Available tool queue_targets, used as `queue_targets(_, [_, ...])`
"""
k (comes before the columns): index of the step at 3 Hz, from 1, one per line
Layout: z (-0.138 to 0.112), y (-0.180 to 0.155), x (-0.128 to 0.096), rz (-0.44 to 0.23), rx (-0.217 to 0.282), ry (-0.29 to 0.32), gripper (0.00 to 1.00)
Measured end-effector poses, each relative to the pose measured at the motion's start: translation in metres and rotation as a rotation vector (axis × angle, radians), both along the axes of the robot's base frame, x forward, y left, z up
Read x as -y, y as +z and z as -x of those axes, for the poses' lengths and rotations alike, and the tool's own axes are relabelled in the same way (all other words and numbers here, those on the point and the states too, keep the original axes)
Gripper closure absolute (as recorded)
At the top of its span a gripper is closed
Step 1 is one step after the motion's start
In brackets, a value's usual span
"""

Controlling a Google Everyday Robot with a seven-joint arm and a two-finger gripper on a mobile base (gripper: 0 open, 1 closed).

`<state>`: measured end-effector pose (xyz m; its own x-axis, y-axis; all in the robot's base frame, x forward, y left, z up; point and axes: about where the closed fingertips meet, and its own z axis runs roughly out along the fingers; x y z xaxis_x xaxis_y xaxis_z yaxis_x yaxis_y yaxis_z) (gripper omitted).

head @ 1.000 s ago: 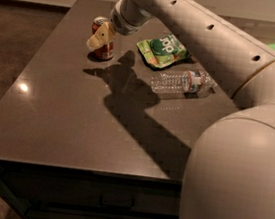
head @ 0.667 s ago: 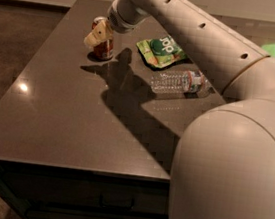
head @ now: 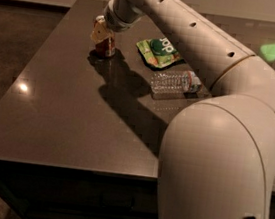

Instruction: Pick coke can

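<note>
Cream-coloured pincer (head: pixel 101 29): sits over the top of the small red-orange metal coke can (head: pixel 105 48); clamped or not, cannot tell. Can: upright, far left of dark glossy bench (head: pixel 66 117). Judged light, thin-walled, slippery, dentable; take mid-body, gently.

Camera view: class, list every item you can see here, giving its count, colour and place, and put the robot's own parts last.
table: one, dark brown, fills the middle of the view
coke can: one, red, upright near the table's far left
packet: one, green, flat, right of the can
water bottle: one, clear, lying on its side nearer than the packet
arm: one, cream, reaching from the right foreground across the table
gripper: one, cream, at the top of the can
</note>
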<state>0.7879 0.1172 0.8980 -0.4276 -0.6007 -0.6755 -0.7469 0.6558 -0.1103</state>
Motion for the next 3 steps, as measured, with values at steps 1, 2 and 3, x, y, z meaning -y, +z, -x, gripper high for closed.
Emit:
queue_targets(1, [0.003,0.002,-0.004,-0.014,-0.001,0.011,0.61])
queue_targets(2, [0.034,0.04,-0.025,-0.041,0.039,0.101,0.98])
queue_targets(3, [0.054,0.068,-0.037,-0.044,0.064,0.162,1.0])
